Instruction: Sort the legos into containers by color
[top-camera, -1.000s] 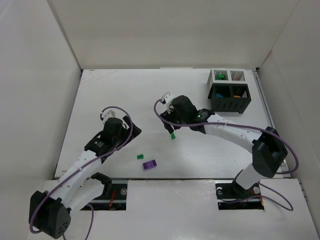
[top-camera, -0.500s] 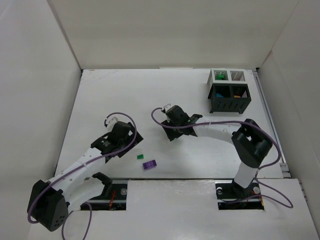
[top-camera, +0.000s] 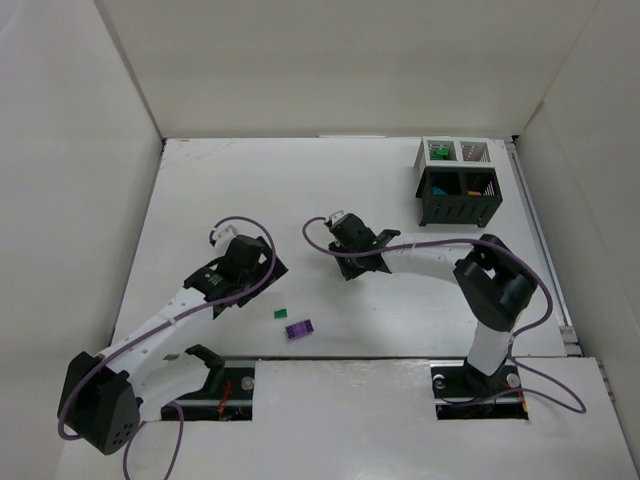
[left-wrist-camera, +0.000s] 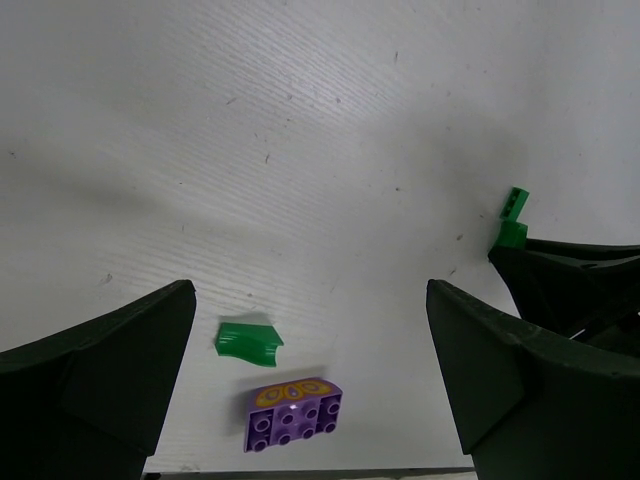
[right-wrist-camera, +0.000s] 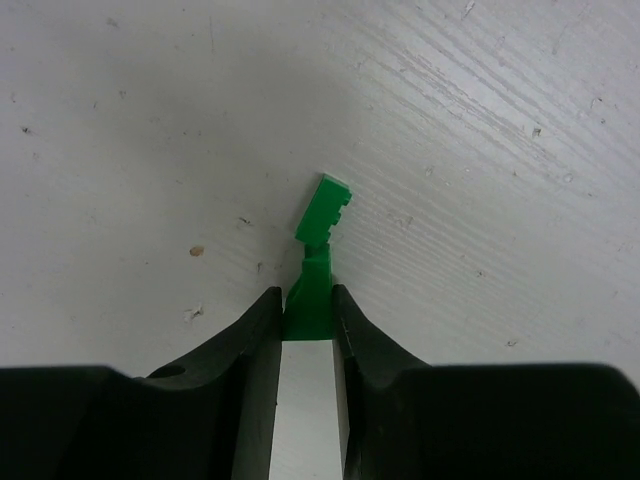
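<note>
My right gripper is shut on a small green lego that stands on the table; another green lego lies just past the fingertips. From above, that gripper sits mid-table and hides the piece. My left gripper is open and hovers over a curved green lego and a purple lego with a yellow print. From above these are the green lego and the purple lego, just right of my left gripper. The containers stand at the back right.
The two white bins are behind the two black ones; a green piece lies in the left white bin and coloured pieces show in both black bins. White walls enclose the table. The right arm's fingers show in the left wrist view.
My right gripper has lowered and shut on the green lego. My left arm has shifted a little toward the purple and green pieces, still open.
</note>
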